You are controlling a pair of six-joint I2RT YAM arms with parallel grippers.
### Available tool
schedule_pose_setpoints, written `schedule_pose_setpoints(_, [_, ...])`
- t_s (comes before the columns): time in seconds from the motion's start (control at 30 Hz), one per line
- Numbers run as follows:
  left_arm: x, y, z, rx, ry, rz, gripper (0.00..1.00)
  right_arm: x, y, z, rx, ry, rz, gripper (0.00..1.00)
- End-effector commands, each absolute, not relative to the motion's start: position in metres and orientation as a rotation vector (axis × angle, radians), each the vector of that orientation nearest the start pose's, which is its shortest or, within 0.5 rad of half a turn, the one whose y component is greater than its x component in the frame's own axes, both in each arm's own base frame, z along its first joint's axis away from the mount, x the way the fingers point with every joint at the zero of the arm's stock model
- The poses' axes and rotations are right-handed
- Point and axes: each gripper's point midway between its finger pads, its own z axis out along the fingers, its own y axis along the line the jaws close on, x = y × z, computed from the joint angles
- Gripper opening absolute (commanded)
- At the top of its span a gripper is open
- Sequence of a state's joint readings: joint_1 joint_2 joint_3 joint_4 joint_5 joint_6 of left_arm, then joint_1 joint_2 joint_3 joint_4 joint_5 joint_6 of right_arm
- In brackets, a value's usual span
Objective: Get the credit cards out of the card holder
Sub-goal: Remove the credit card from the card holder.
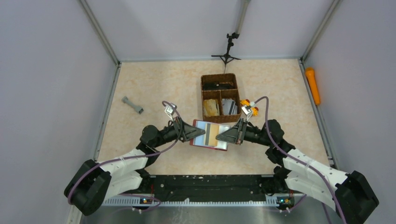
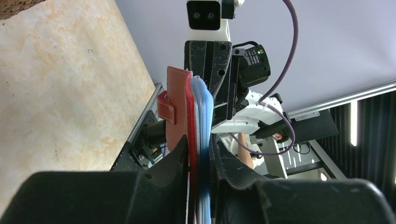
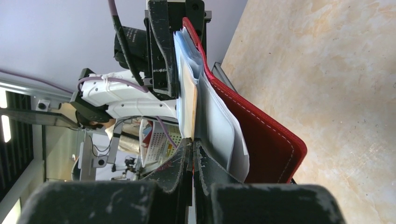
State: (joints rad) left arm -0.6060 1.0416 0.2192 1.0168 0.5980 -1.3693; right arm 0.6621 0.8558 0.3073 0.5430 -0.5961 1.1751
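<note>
Left jaws pinch one end of the card holder [image 2: 180, 93]; right jaws are pressed together on the edge of a tan card among the credit cards [image 1: 212, 134] at the opposite end. The holder hangs open off the bench [image 1: 154, 84], just in front of a woven basket [image 1: 203, 95], long axis running arm to arm, inside facing up. A grey piece [image 1: 132, 105] lies well left. Dark red leather, pale stitching, snap tab outside; cards show blue, grey and tan.
</note>
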Motion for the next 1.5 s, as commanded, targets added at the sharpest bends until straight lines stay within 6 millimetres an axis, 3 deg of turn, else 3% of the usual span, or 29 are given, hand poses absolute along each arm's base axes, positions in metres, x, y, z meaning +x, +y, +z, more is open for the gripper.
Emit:
schedule_pose_setpoints(0.0, [0.162,-0.271,0.246,0.0,1.684,-1.956,0.0,0.153,0.272,0.223,-0.072,1.892,1.768,0.0])
schedule_pose_setpoints(0.13, [0.165,-0.274,0.238,-0.001,1.744,-1.927,0.0,0.151,0.274,0.226,-0.085,1.881,1.788,0.0])
schedule_pose_setpoints(0.3, [0.165,-0.277,0.238,0.028,1.754,-1.922,0.0,0.149,0.277,0.231,-0.109,1.852,1.842,0.21])
schedule_pose_setpoints(0.43, [0.165,-0.277,0.237,0.034,1.76,-1.92,0.0,0.15,0.28,0.232,-0.113,1.84,1.867,0.25])
schedule_pose_setpoints(0.7, [0.166,-0.279,0.238,0.038,1.754,-1.931,0.0,0.151,0.282,0.228,-0.112,1.859,1.868,0.21])
schedule_pose_setpoints(0.77, [0.166,-0.279,0.239,0.035,1.753,-1.937,0.0,0.152,0.282,0.225,-0.108,1.874,1.855,0.17])
schedule_pose_setpoints(0.87, [0.167,-0.28,0.239,0.036,1.756,-1.943,0.0,0.154,0.282,0.219,-0.099,1.908,1.828,0.0])
schedule_pose_setpoints(1.07, [0.168,-0.282,0.235,0.055,1.775,-1.926,0.13,0.159,0.279,0.206,-0.078,1.984,1.73,0.0])
schedule_pose_setpoints(1.17, [0.167,-0.281,0.235,0.07,1.773,-1.91,0.0,0.161,0.274,0.205,-0.074,2.001,1.672,0.0])
schedule_pose_setpoints(1.47, [0.174,-0.268,0.233,-0.042,1.768,-1.86,0.0,0.166,0.261,0.204,-0.067,2.031,1.565,0.0])
